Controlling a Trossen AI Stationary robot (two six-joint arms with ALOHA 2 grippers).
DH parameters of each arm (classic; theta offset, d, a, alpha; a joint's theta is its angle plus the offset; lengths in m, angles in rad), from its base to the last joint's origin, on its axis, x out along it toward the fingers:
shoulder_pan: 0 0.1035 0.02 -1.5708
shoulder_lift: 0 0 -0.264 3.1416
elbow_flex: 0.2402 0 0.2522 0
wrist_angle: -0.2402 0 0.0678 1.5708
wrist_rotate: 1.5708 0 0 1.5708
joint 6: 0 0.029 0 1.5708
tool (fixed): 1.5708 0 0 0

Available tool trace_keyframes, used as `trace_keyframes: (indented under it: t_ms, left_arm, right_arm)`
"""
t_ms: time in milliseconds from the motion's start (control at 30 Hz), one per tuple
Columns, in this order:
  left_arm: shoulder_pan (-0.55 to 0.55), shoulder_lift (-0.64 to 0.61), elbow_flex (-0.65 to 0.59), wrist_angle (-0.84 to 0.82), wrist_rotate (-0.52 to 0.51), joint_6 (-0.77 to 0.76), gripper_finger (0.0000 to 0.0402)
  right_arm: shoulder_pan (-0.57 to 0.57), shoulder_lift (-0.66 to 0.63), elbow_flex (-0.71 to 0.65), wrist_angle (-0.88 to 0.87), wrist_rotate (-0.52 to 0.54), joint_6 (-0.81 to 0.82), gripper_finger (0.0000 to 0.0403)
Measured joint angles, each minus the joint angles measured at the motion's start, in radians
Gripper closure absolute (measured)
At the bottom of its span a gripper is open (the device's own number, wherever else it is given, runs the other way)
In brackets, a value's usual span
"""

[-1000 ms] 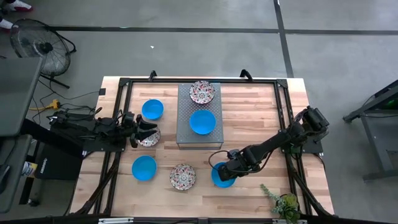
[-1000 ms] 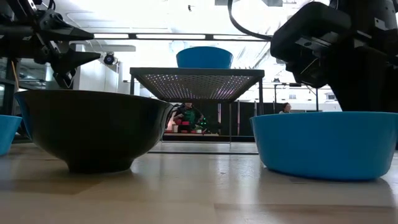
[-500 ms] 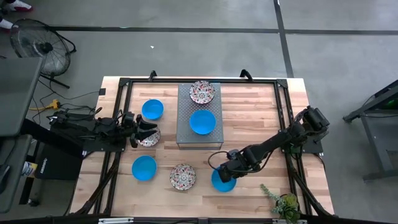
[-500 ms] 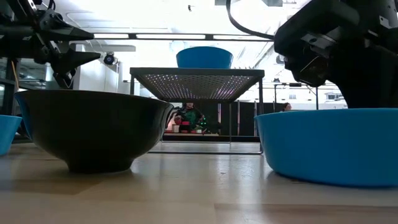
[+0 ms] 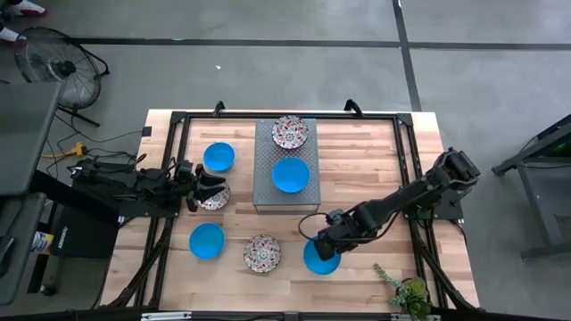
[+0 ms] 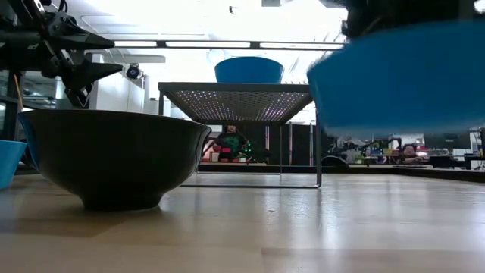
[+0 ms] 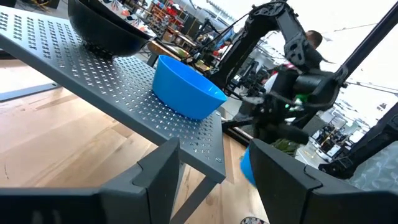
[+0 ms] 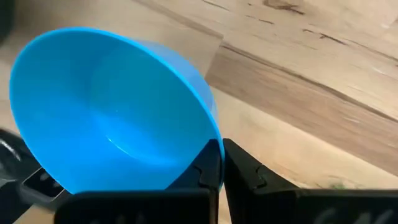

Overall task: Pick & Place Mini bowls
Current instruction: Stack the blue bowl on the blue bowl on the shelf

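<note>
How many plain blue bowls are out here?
4: one on the grey slab at, one at the table's far left, one near left, one held up by the right end effector at. More may be hidden.

My robotics lab — taped concrete floor, floor fan, framed wooden table, cluttered benches beyond.

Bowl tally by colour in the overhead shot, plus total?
Plain blue round bowls: 4
White bowls with red floral pattern: 3
Total: 7
</note>
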Motion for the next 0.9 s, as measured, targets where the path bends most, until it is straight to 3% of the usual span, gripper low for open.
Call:
trace_keyframes:
  t_ms: [500, 900]
  left_arm:
    - [0.0, 0.0, 0.0, 0.0, 0.0, 0.0, 0.0211]
    - [0.0, 0.0, 0.0, 0.0, 0.0, 0.0, 0.0211]
  right_arm:
    - [-0.103, -0.009, 0.375, -0.392, 0.068, -0.2, 0.0403]
    - [-0.226, -0.009, 0.552, -0.417, 0.154, -0.378, 0.0403]
